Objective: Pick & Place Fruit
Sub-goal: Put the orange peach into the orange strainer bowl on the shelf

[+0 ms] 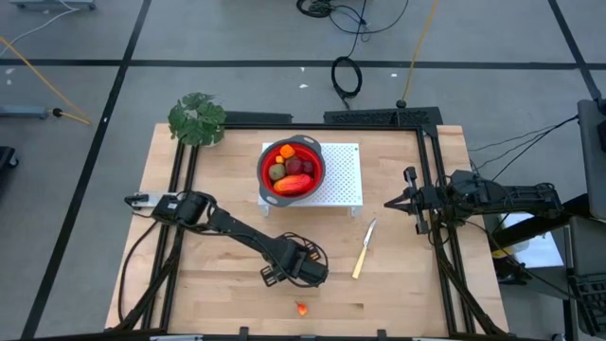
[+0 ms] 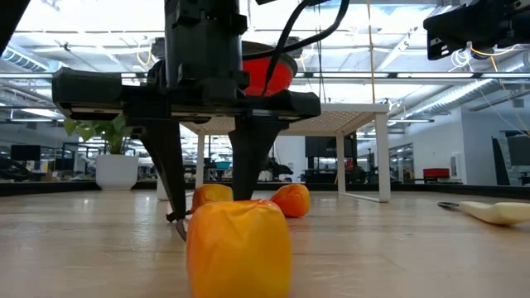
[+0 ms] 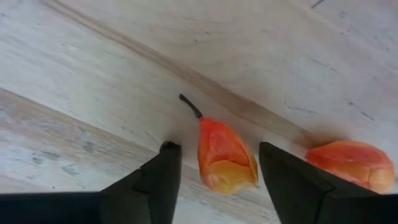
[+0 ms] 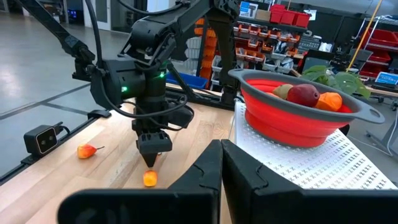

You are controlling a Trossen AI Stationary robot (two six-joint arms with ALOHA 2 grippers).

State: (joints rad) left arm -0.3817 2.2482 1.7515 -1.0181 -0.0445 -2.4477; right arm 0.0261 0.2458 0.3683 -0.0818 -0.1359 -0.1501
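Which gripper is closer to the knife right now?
Left. The left gripper hangs over small orange fruit well to the left of the knife; the right gripper waits shut, farther off near the table's edge.

- Setting: robotics lab or workshop.
- Wooden surface (image 1: 227, 284) stands on a grey floor (image 1: 189, 38) marked with dark lines; loose cables (image 1: 347, 76) lie on it.
- Shelves (image 4: 298, 40) hold red bins.
- Open hall beyond: ceiling strip lights (image 2: 99, 37), desks, monitors (image 2: 25, 153).
- Potted plant (image 1: 197, 119) at one corner.
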